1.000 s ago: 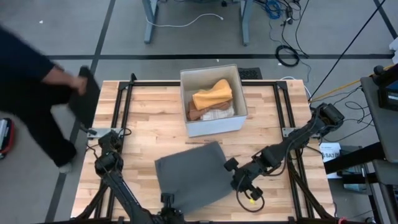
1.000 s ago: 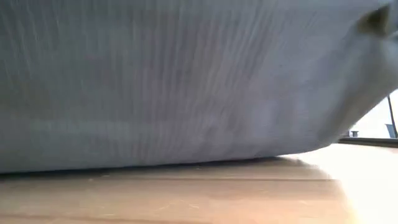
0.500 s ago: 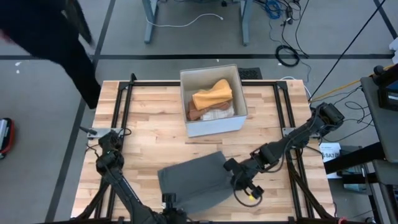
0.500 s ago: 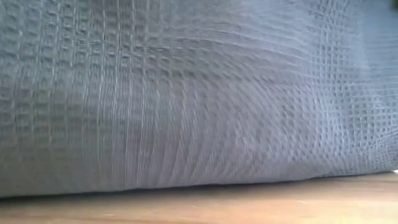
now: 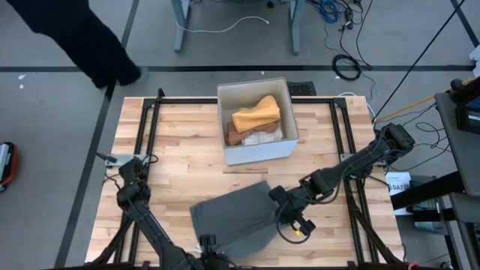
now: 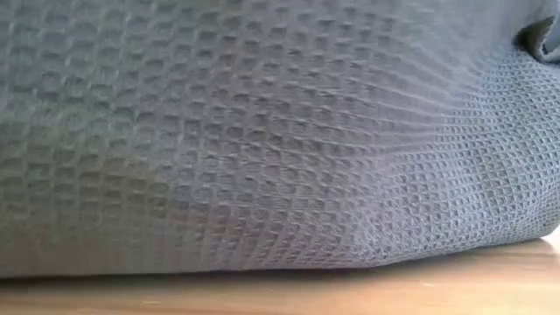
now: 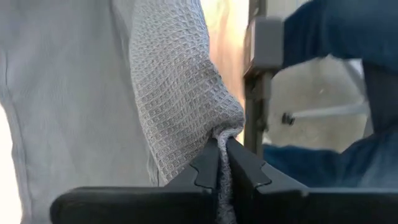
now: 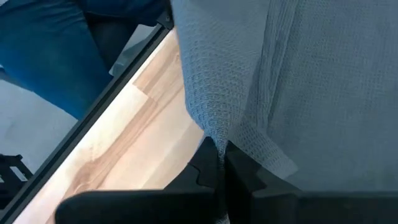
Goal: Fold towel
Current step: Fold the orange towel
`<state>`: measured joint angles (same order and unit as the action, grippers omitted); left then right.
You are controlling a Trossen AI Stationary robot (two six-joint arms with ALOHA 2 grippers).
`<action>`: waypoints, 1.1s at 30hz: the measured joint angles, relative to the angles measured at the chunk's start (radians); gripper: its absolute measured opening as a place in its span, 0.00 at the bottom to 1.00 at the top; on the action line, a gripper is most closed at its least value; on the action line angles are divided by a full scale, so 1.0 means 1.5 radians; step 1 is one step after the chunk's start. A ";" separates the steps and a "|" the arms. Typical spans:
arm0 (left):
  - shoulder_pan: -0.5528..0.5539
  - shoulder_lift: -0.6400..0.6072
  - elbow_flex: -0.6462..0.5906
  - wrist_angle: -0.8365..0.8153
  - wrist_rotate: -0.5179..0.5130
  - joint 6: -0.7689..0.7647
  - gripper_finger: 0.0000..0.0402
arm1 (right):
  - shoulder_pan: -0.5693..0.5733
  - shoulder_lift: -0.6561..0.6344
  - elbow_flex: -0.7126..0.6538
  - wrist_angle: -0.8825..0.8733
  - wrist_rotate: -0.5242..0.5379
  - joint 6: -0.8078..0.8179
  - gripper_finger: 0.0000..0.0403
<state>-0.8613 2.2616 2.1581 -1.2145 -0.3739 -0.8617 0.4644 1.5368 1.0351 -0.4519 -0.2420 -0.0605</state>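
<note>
A grey waffle-weave towel (image 5: pixel 229 221) spreads over the table's near middle, between my two grippers. In the low view the towel (image 6: pixel 262 131) fills almost the whole picture, and its lower edge (image 6: pixel 350 267) meets the wooden top. My left gripper (image 5: pixel 204 241) is shut on the towel at its near left part, by the table's near edge. My right gripper (image 5: pixel 273 196) is shut on it at its right side. My left gripper pinches a bunched bit of the towel's edge (image 7: pixel 221 134) between its two fingers; how many layers I cannot tell. The fingers slant steeply down. From the pinch the cloth runs away in a rounded fold, slack. My right gripper pinches a gathered fold of the towel (image 8: pixel 210 135) between its two fingers. It comes from the table's right, slanting down. The cloth spreads away from the pinch in soft pleats, above the wooden top (image 8: pixel 124 143).
A white box (image 5: pixel 256 120) with orange, brown and pale cloths stands at the table's far middle. Black rails (image 5: pixel 150 127) frame the table top. A person in dark clothes (image 5: pixel 82 37) stands beyond the far left corner. Bare wood (image 5: pixel 180 165) lies left of the box.
My right gripper has hardly moved. The towel's far edge has come nearer, and its right side, lifted clear a second ago, now hangs down to the table. The person has walked from the table's left side to beyond its far left corner.
</note>
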 joint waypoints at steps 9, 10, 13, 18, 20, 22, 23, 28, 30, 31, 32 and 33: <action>-0.017 0.000 0.000 0.034 -0.016 -0.001 0.23 | 0.026 0.000 0.000 0.000 0.000 0.029 0.00; -0.020 0.000 0.000 0.036 -0.016 -0.002 0.25 | 0.030 0.000 0.000 0.000 0.001 0.032 0.00; -0.028 0.000 0.000 0.051 -0.016 -0.006 0.34 | 0.043 0.000 0.000 0.000 0.003 0.042 0.00; -0.038 0.000 0.000 0.096 -0.020 -0.007 0.46 | 0.062 0.000 0.000 0.001 0.005 0.051 0.00; -0.040 0.000 0.000 0.130 -0.024 0.007 0.48 | 0.068 0.000 0.000 0.001 0.006 0.055 0.00; -0.043 0.004 -0.005 0.177 -0.036 0.027 0.50 | 0.070 0.000 -0.001 0.001 0.006 0.060 0.00; -0.045 0.007 -0.011 0.201 -0.043 0.044 0.50 | 0.072 0.000 -0.001 0.001 0.006 0.063 0.00; -0.051 0.047 -0.051 0.271 -0.047 0.091 0.50 | 0.072 0.000 -0.001 0.003 0.008 0.068 0.00; -0.056 0.064 -0.053 0.268 -0.048 0.089 0.50 | 0.072 0.000 -0.001 0.003 0.007 0.068 0.00; -0.058 0.068 -0.053 0.268 -0.048 0.089 0.50 | 0.072 0.000 -0.001 0.003 0.007 0.068 0.00; -0.061 0.070 -0.053 0.269 -0.055 0.088 0.50 | 0.072 0.000 -0.001 0.003 0.007 0.068 0.00; -0.065 0.071 -0.053 0.268 -0.067 0.087 0.50 | 0.072 0.000 -0.001 0.003 0.007 0.068 0.00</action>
<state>-0.9590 2.3684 2.0785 -0.8123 -0.4737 -0.7307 0.5718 1.5368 1.0340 -0.4469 -0.2310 0.0412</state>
